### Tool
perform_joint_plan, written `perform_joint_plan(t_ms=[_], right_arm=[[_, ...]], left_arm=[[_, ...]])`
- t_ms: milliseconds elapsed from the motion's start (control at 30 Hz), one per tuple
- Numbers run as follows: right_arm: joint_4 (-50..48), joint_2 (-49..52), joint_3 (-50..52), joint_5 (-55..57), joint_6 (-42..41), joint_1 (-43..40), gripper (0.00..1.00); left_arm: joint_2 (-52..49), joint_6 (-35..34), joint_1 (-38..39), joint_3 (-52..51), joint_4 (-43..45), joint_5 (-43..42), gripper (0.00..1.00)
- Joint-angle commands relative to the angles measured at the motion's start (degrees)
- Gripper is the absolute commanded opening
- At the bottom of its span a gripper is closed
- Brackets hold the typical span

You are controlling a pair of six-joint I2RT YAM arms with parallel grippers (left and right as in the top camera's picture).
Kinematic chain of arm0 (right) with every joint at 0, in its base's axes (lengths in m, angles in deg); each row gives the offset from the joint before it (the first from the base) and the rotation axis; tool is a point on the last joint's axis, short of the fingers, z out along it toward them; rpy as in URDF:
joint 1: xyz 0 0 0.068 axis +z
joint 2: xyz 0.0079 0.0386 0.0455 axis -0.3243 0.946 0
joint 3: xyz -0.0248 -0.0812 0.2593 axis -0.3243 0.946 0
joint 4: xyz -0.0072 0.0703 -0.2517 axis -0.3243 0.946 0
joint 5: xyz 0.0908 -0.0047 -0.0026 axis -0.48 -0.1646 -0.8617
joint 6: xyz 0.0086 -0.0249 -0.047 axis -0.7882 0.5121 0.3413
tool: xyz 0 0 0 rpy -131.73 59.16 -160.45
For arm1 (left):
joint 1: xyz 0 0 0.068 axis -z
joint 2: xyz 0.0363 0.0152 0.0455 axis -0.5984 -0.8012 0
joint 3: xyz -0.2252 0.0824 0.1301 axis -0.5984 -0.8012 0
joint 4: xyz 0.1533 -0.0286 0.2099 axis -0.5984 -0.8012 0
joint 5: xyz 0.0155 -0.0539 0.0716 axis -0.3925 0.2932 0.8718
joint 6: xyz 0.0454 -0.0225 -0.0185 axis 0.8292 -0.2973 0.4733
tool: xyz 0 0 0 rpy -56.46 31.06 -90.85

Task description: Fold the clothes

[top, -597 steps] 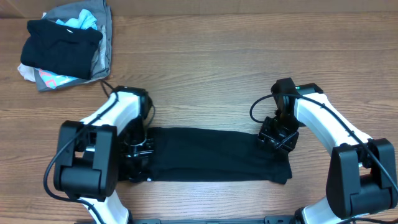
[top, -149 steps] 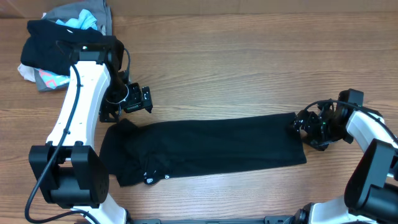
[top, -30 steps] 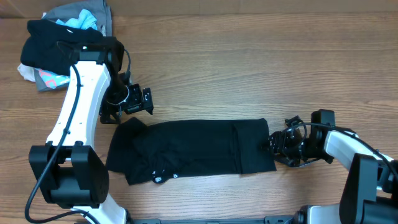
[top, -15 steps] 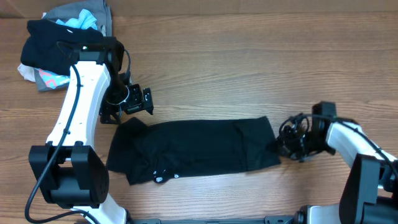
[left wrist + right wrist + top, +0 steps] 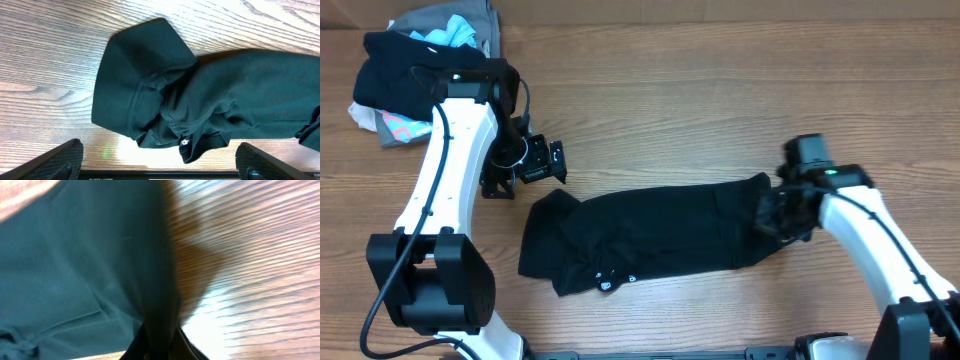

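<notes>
The clothes (image 5: 650,240), a black T-shirt folded into a long band, lie slanted across the table's near middle, with a small white mark (image 5: 605,287) at their left end. My right gripper (image 5: 777,212) is shut on their right end; in the right wrist view its fingertips (image 5: 157,347) pinch a ridge of the black fabric (image 5: 90,265) held off the wood. My left gripper (image 5: 525,163) hangs open above bare wood beyond the shirt's left end. In the left wrist view the bunched sleeve end (image 5: 145,85) and a white tag (image 5: 184,142) lie below the left gripper (image 5: 160,169).
A heap of mixed garments (image 5: 420,70) sits at the far left corner. Bare wooden table (image 5: 720,110) stretches behind the shirt. The left arm (image 5: 450,170) reaches along the left side.
My right gripper shut on the shirt's right end and moved away from the front edge with it. The shirt's left end slid to the right. The left arm has moved up and its gripper has opened.
</notes>
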Motion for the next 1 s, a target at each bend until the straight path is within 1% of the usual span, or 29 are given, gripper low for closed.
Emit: perform_joint_plan(t_ms=[0,100,167,267,533,600,633,667,700,867,967], right_arm=[[-1.2,-0.5,-1.4,8.9,-7.4,7.5,0.04],[-2.9,-0.5,-1.4,10.7,-11.1,14.1,0.04],[-4.3,-0.5,-1.4,10.8,-11.4,17.8,0.04],[-4.8,-0.4,-1.4,12.6,-14.4,22.7,0.04],[-6.6,2.6,-1.1,12.4,-17.9,29.8,0.08],[-7.4,3.4,-1.1,12.0,-18.6,30.9,0.13],[-7.9,3.8,-1.1,11.8,-18.8,31.2,0.17],[-8.1,3.8,-1.1,11.9,-19.6,31.3,0.29],[-8.2,3.8,-1.1,11.8,-20.4,31.3,0.35],[-8.4,3.5,-2.3,8.8,-21.6,31.3,0.34],[-5.6,2.5,-6.2,7.1,-21.5,31.3,0.34]], left_arm=[[-0.1,1.1,0.4,-0.3,-0.2,-0.7,1.0],[-0.1,1.1,0.4,-0.3,-0.2,-0.7,1.0],[-0.1,1.1,0.4,-0.3,-0.2,-0.7,1.0],[-0.1,1.1,0.4,-0.3,-0.3,-0.7,1.0],[-0.1,1.1,0.4,-0.3,-0.3,-0.7,1.0],[-0.1,1.1,0.4,-0.3,-0.3,-0.7,1.0],[-0.1,1.1,0.4,-0.3,-0.3,-0.7,1.0],[-0.1,1.1,0.4,-0.3,-0.3,-0.7,1.0],[-0.1,1.1,0.4,-0.3,-0.3,-0.7,1.0],[-0.1,1.1,0.4,-0.3,-0.3,-0.7,1.0],[-0.1,1.1,0.4,-0.3,-0.3,-0.7,1.0]])
